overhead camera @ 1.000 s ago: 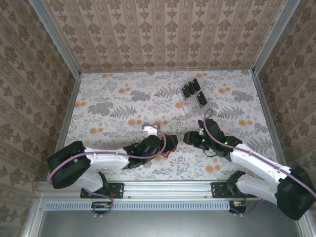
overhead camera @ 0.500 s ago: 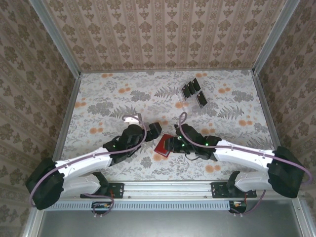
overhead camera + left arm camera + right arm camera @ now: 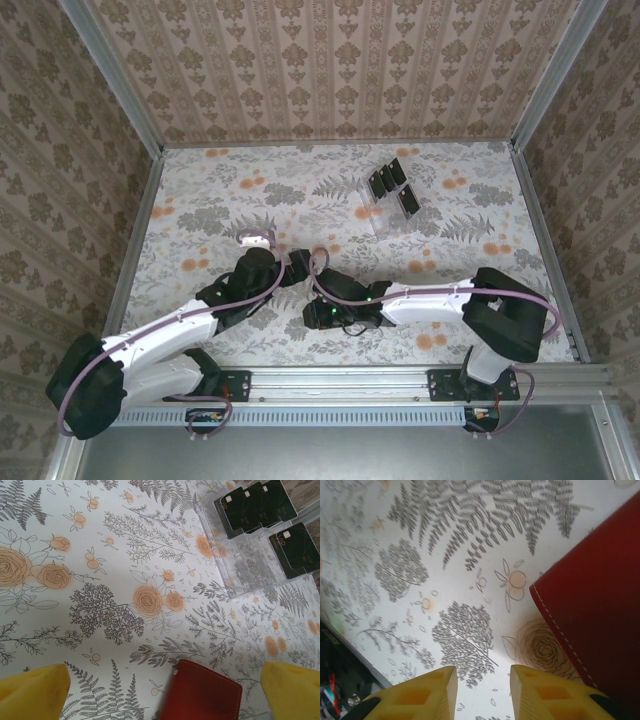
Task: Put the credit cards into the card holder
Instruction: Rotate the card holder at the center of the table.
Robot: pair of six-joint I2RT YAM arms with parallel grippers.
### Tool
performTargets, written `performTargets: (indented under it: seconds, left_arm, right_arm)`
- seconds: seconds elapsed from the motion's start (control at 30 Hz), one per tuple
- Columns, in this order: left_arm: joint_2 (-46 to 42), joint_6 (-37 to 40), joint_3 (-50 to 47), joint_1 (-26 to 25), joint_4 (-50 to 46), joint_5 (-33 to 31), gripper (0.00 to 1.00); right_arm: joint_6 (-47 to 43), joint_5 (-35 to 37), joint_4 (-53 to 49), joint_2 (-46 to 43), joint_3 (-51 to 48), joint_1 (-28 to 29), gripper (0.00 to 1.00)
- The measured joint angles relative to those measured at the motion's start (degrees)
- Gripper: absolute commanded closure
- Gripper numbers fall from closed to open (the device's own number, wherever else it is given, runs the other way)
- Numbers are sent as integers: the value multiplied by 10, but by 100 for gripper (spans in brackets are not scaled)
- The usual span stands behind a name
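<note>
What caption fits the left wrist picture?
Open yellow fingers of the left hand frame the red card holder on the flowery table, black cards sitting in a clear rack beyond.

My left arm [image 3: 170, 330] and my right arm [image 3: 430, 298] have white links and black rounded joints. Along each one runs a thin purple cable [image 3: 318, 262], which makes a loop near the wrist. Small green lights [image 3: 333, 310] glow on the right arm, in the lower middle of the frame. A small white part [image 3: 255, 238] sits on the left wrist. The fingers [image 3: 32, 687] of my left gripper [image 3: 165, 667] are yellow and blocky. The fingers [image 3: 415, 697] of my right gripper [image 3: 482, 669] are the same yellow, each with a square recess.
</note>
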Motion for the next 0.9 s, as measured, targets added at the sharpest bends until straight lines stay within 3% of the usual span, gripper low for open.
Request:
performTargets:
  seconds: [0.3, 0.9]
  left_arm:
    - [0, 7, 0, 3, 0, 9, 0]
    - [26, 7, 6, 3, 0, 20, 0]
  right_arm:
    - [-10, 0, 1, 9, -10, -10, 65]
    - [-49, -3, 3, -22, -59, -97, 65]
